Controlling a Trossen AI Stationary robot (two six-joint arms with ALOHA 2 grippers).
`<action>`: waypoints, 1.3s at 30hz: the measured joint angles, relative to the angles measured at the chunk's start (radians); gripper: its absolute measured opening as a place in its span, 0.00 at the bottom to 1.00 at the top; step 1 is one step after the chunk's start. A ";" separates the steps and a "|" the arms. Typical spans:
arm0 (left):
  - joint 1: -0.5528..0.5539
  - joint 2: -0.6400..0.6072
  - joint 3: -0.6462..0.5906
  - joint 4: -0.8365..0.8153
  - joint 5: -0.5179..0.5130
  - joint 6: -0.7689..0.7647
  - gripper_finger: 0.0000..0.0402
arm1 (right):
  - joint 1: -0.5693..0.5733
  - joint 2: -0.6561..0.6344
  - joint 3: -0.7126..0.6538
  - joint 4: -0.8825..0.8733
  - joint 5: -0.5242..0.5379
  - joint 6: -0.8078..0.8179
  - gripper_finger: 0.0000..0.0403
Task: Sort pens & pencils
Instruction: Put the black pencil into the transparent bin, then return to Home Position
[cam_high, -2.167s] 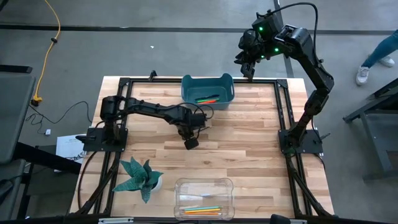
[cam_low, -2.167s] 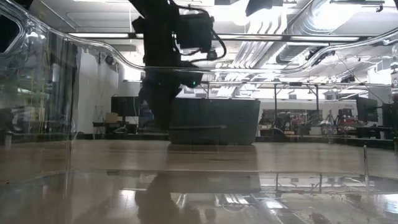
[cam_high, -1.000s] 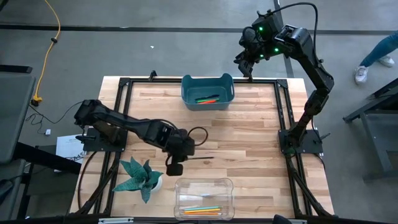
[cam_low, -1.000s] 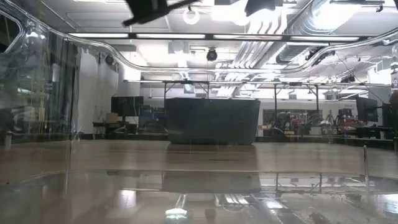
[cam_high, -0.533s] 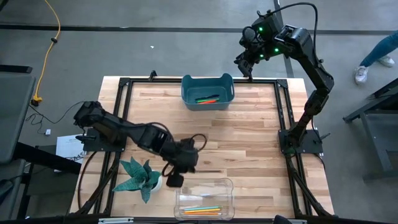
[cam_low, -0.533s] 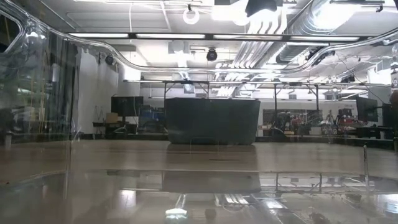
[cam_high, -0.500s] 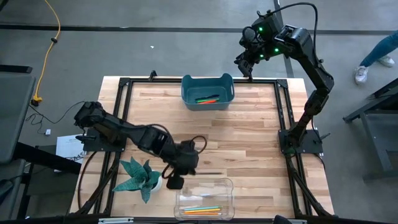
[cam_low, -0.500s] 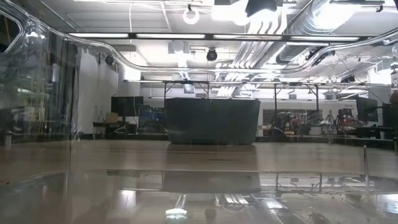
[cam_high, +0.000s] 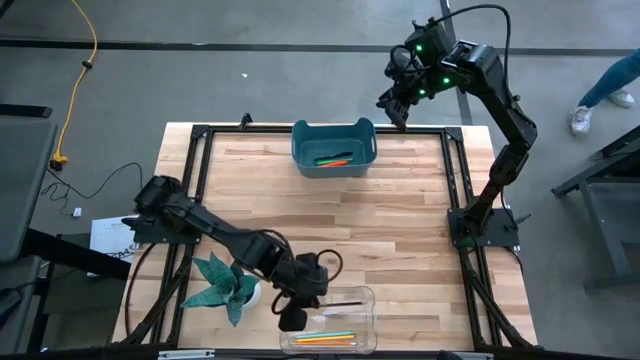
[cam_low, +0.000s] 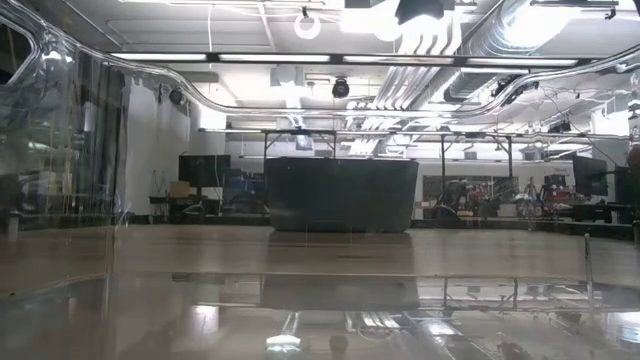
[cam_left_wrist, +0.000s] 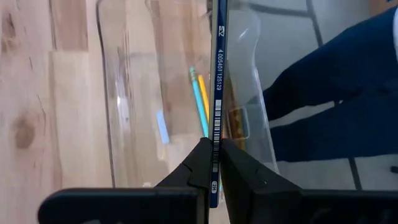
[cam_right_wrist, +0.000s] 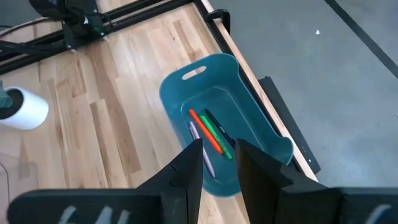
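My left gripper (cam_high: 316, 300) hovers over the far left corner of the clear container (cam_high: 371, 297) at the table's near edge, shut on a dark blue pencil (cam_high: 345, 301). Teal and yellow pencils (cam_left_wrist: 200, 102) and others (cam_high: 325, 337) lie on the container's floor. The teal bin (cam_high: 300, 135) at the far edge holds the red pen (cam_right_wrist: 204, 129) and the green pen (cam_right_wrist: 216, 134), lying flat. My right gripper (cam_right_wrist: 217, 158) hangs open high over the table's far right corner, beside the bin. My right gripper shows at the top edge of the low view. My left gripper pinches the dark pencil near its printed end (cam_left_wrist: 214, 134) between the two fingers (cam_left_wrist: 200, 163); a short stub shows behind them. The fingers slant down from the table's left. The pencil juts out ahead toward the table's right, lifted clear above the container.
A small potted plant (cam_high: 225, 285) stands just left of the clear container. The wooden tabletop (cam_high: 400, 220) between bin and container is bare. A dark frame (cam_high: 452, 180) runs round the table. A person's leg (cam_high: 612, 78) shows on the floor far right.
My left gripper has carried the dark pencil from the table's middle toward the near edge and slightly right, coming over the clear container's far left corner and rising. It has stayed shut, and the pencil has kept pointing toward the table's right.
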 joint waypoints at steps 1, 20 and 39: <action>0.000 0.009 0.000 -0.004 0.002 -0.001 0.04 | 0.000 0.000 0.000 -0.001 0.000 -0.006 0.21; 0.001 0.089 -0.001 -0.060 0.048 -0.022 0.04 | 0.000 0.000 0.000 -0.015 -0.003 -0.041 0.21; 0.003 0.080 0.000 -0.049 0.071 0.033 0.27 | 0.000 0.000 0.000 -0.015 -0.002 -0.054 0.21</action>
